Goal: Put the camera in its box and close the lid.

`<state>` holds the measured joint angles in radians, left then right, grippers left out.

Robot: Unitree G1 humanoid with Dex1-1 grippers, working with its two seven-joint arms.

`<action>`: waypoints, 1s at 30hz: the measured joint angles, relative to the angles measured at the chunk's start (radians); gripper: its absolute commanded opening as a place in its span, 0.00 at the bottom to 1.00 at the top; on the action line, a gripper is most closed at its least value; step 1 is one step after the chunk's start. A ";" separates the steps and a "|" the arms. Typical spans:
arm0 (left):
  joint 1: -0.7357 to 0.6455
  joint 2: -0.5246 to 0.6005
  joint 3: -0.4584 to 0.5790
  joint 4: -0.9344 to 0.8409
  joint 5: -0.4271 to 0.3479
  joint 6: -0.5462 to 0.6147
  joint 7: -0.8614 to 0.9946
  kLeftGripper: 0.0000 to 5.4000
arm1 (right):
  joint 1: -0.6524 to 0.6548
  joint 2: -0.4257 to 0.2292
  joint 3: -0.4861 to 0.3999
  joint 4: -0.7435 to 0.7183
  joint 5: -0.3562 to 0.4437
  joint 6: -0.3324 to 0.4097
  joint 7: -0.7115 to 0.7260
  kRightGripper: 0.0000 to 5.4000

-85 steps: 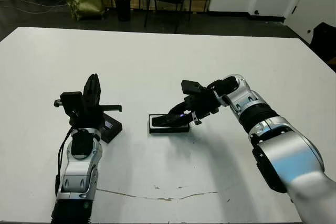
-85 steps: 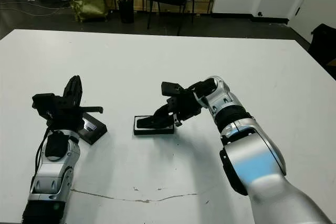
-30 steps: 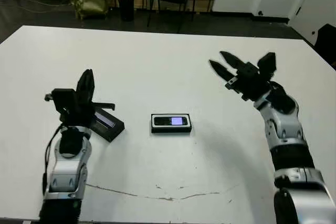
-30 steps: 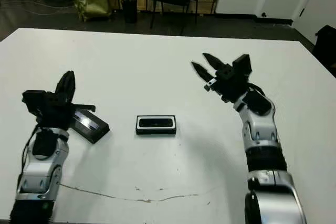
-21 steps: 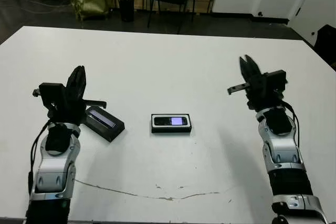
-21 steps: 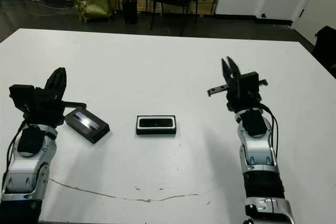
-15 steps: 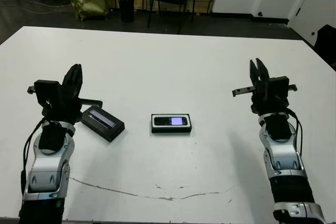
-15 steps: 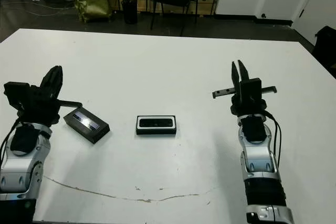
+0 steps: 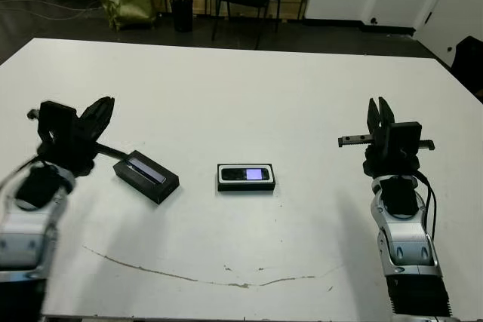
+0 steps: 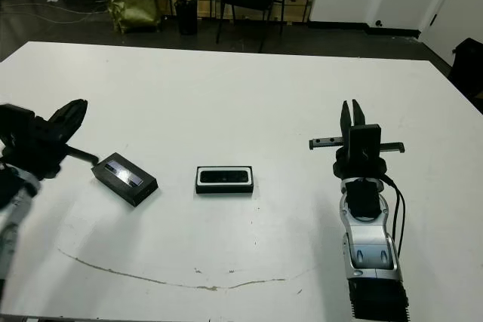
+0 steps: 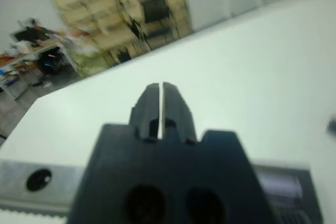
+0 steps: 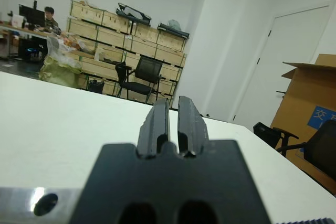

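Left gripper point(image 9: 96, 115): raised at the table's left edge, motion-blurred; fingers pressed nearly together with a hairline gap in the wrist view, holding nothing.
Right gripper point(image 10: 354, 117): upright at the table's right side, well apart from the goods; fingers close together, a narrow slit between them, empty.
Box point(image 9: 246, 178): shallow black-walled tray with white lining, mid-table, long side across the view.
Camera point(image 9: 247, 174): slim black bar lying flat inside the box, a pale glint at one end; it appears already seated.
Lid point(image 9: 146, 176): black cover with a pale glossy stripe, flat on the table left of the box, angled, near the left gripper but not touched.
Reason for placement: judged, both arms stand clear so the box is unobstructed; the lid lies on the left arm's side.
Remaining: lid not yet on the box.
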<state>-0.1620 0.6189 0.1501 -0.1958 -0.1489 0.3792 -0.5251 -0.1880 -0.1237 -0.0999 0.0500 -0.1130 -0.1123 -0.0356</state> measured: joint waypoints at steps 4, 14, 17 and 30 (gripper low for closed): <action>-0.060 0.180 -0.045 0.092 0.020 -0.062 -0.218 0.00 | 0.001 0.000 -0.001 0.007 0.026 -0.025 0.005 0.00; -0.266 0.444 -0.244 0.157 0.149 0.074 -0.554 0.00 | 0.001 -0.002 -0.002 0.017 0.039 -0.032 0.007 0.00; -0.313 0.458 -0.301 0.166 0.175 0.127 -0.622 0.00 | 0.000 -0.002 -0.002 0.014 0.040 -0.029 0.008 0.00; -0.383 0.441 -0.448 0.250 0.256 0.123 -0.728 0.00 | -0.008 -0.008 -0.008 0.030 0.053 -0.036 0.009 0.00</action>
<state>-0.5452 1.0596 -0.2979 0.0538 0.1074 0.5019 -1.2534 -0.1955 -0.1318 -0.1076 0.0797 -0.0600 -0.1487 -0.0269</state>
